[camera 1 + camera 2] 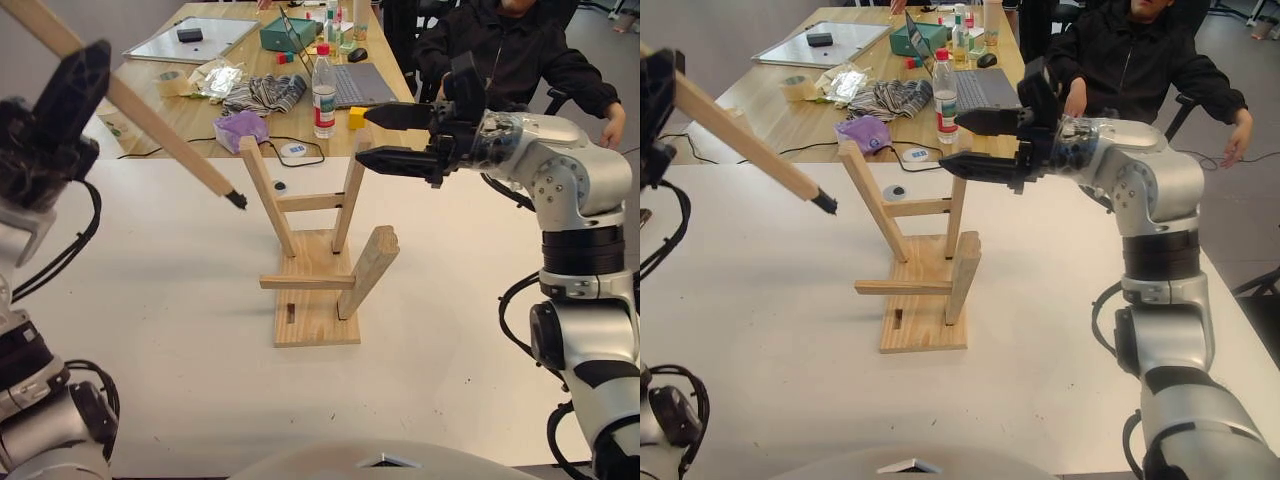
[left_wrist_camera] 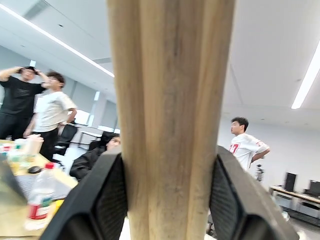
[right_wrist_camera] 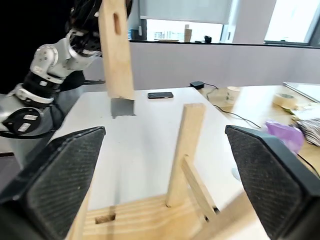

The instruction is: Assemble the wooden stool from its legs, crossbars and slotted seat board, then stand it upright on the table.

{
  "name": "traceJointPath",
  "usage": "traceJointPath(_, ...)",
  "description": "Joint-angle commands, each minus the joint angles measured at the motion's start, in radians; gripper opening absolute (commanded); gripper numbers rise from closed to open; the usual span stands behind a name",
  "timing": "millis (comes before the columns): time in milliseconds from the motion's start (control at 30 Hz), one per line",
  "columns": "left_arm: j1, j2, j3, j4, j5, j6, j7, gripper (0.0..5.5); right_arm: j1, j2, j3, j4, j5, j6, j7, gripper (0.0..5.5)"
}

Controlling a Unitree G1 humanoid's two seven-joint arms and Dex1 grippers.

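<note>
The slotted seat board (image 1: 318, 322) lies flat on the white table (image 1: 150, 330). Two legs (image 1: 268, 197) (image 1: 348, 205) stand up from it, joined by a crossbar (image 1: 310, 202). A third leg (image 1: 368, 270) leans at its near side with a second crossbar (image 1: 307, 282). My left gripper (image 2: 170, 200) is raised at the far left, shut on a loose leg (image 1: 150, 120) that slants down toward the stool. My right gripper (image 1: 385, 137) hangs open close to the top of the right rear leg (image 3: 187, 150), with nothing held.
Behind the white table a wooden table (image 1: 180, 110) carries a bottle (image 1: 323, 92), a laptop (image 1: 350, 82), a purple bag (image 1: 241, 128), a yellow block (image 1: 357, 117) and cables. A person (image 1: 520, 50) sits to the right of it. A small black disc (image 1: 279, 186) lies near the stool.
</note>
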Motion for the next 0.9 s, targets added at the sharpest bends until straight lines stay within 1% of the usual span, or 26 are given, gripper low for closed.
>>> traceJointPath(33, 0.116, -0.068, -0.063, -0.013, 0.143, -0.098, -0.134, 2.04, 0.024, -0.012, -0.022, -0.032, 0.023, 0.008, -0.007, 4.44)
traceJointPath(167, 0.208, -0.126, -0.203, 0.016, 0.359, -0.232, -0.245, 2.04, 0.032, -0.028, -0.014, -0.053, 0.042, 0.036, 0.035, 4.44)
traceJointPath(267, 0.258, -0.165, -0.263, 0.045, 0.465, -0.326, -0.311, 2.04, 0.019, -0.061, -0.009, -0.071, 0.088, 0.105, 0.09, 4.44)
traceJointPath(400, 0.292, -0.21, -0.263, 0.063, 0.473, -0.372, -0.358, 2.04, -0.006, -0.098, -0.002, -0.079, 0.145, 0.185, 0.16, 4.44)
traceJointPath(533, 0.324, -0.235, -0.261, 0.046, 0.422, -0.351, -0.397, 2.04, 0.001, -0.132, 0.031, -0.1, 0.158, 0.208, 0.224, 4.44)
traceJointPath(700, 0.351, -0.264, -0.303, 0.041, 0.419, -0.356, -0.458, 2.04, -0.008, -0.154, 0.075, -0.088, 0.142, 0.208, 0.28, 4.44)
traceJointPath(900, 0.323, -0.311, -0.329, 0.079, 0.439, -0.393, -0.486, 2.04, -0.016, -0.165, 0.134, -0.078, 0.119, 0.193, 0.326, 4.44)
